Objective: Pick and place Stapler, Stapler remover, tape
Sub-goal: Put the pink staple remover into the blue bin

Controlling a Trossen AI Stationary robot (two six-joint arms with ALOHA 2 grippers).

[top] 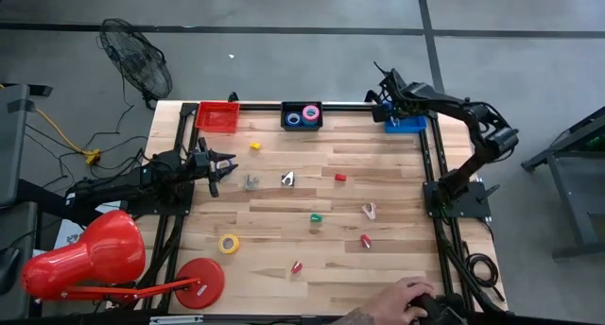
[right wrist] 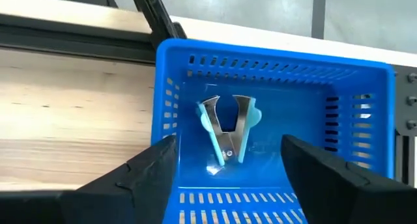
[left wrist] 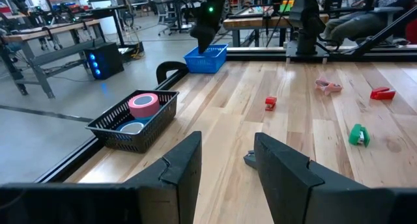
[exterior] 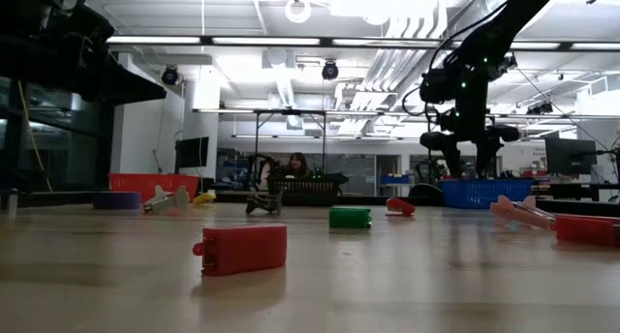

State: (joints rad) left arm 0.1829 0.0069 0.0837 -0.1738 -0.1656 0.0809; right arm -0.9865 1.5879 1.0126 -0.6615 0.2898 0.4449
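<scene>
Small red, green and yellow staplers, a yellow tape roll [top: 229,243] and a grey staple remover [top: 287,179] dot the wooden table [top: 312,212]; the right gripper [right wrist: 225,160], fingers apart, hangs over the blue slotted plastic bin [right wrist: 326,77] where a light-blue staple remover [right wrist: 228,129] lies, apparently released, while the left gripper [top: 227,165] waits half-open near the table's left edge

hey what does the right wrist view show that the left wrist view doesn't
Only the right wrist view: the inside of the blue bin, with a light blue staple remover lying on its floor, and the right tool open above it.

Only the left wrist view: the black basket holding a pink tape roll and a blue one, the small items scattered on the table, and the left tool raised over the wood.

Both: the blue bin, seen from far off in the left wrist view, and the wooden tabletop.
</scene>
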